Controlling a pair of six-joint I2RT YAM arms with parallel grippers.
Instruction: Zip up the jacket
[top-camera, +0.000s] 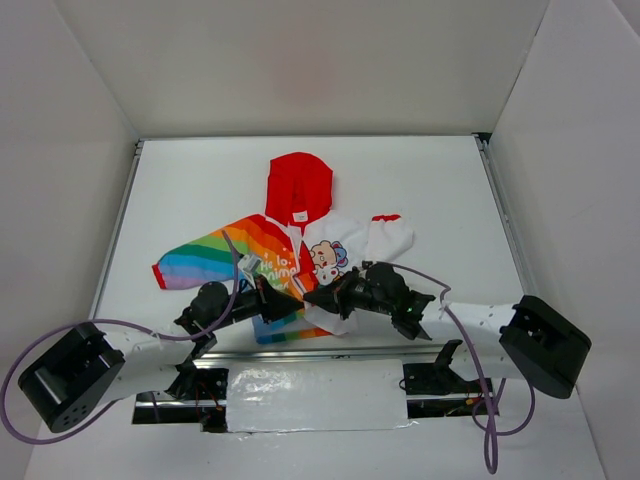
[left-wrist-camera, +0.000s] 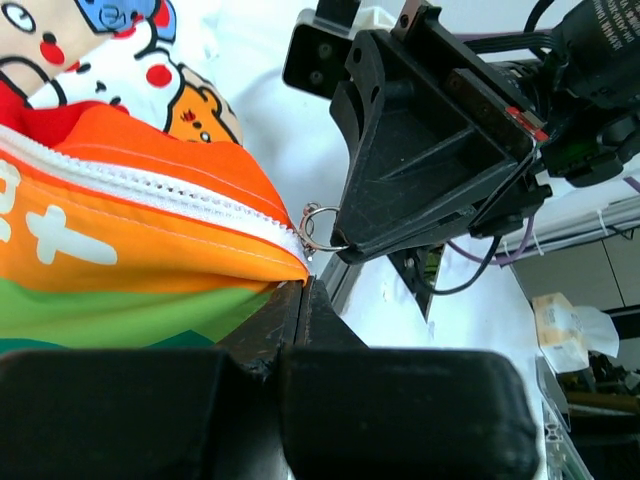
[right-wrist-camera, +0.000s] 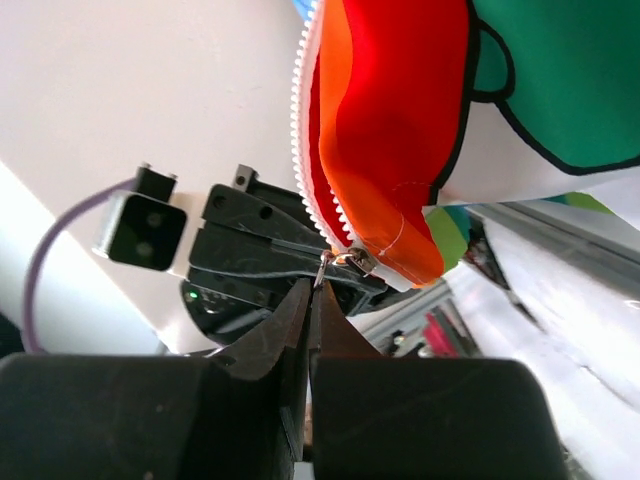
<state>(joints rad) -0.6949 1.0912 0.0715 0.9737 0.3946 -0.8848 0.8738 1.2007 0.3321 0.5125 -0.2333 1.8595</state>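
Note:
The small hooded jacket (top-camera: 290, 250) lies on the white table, red hood at the far end, rainbow half on the left, white cartoon half on the right. Its bottom hem is lifted between the two grippers. My left gripper (top-camera: 283, 306) is shut on the hem corner of the rainbow half (left-wrist-camera: 150, 240), just under the white zipper teeth (left-wrist-camera: 170, 190). My right gripper (top-camera: 318, 297) is shut on the metal ring pull (right-wrist-camera: 335, 262) of the zipper slider at the bottom of the zipper. The ring also shows in the left wrist view (left-wrist-camera: 318, 228) at the right gripper's tip.
White walls enclose the table on three sides. A metal rail (top-camera: 320, 352) runs along the near edge, with a white cloth-covered strip (top-camera: 315, 398) between the arm bases. Purple cables (top-camera: 60, 335) loop beside both arms.

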